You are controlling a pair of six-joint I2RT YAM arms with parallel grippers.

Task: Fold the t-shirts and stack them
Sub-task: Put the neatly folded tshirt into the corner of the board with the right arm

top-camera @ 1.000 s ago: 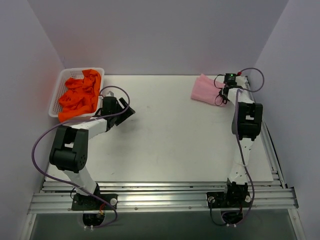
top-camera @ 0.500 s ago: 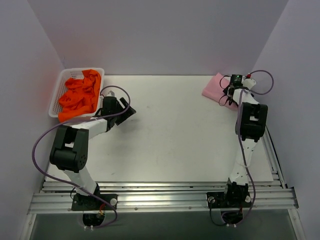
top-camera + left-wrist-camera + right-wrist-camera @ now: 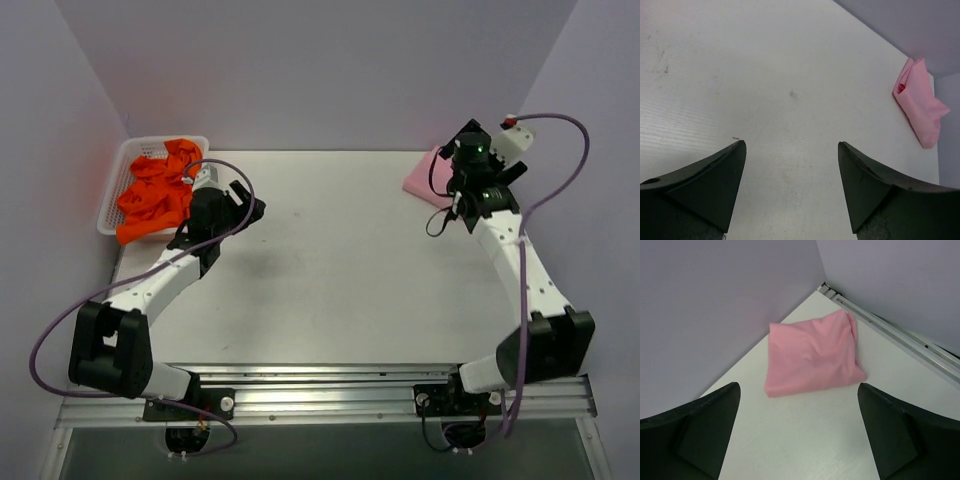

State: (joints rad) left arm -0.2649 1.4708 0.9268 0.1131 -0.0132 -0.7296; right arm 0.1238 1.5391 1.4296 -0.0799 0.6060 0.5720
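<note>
Table [image 3: 340, 280]: basket [image 3: 110, 200] sat far left, heaped with orange shirts [image 3: 155, 195]. Found pink shirt [image 3: 812, 352] folded in far right corner. Left gripper [image 3: 791, 150] near basket, fingers apart, empty. Right gripper [image 3: 798, 390] near pink shirt, fingers wide apart, not touching.

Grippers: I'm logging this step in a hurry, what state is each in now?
Left gripper: open, holding nothing.
Right gripper: open, empty; the pink t-shirt lies free on the table beyond it.

Left arm [image 3: 150, 285] and right arm [image 3: 520, 265]: white links, black joints, purple cables [image 3: 550, 117] looping alongside; black wedge-shaped jaws; green light [image 3: 479, 149] on right wrist.
</note>
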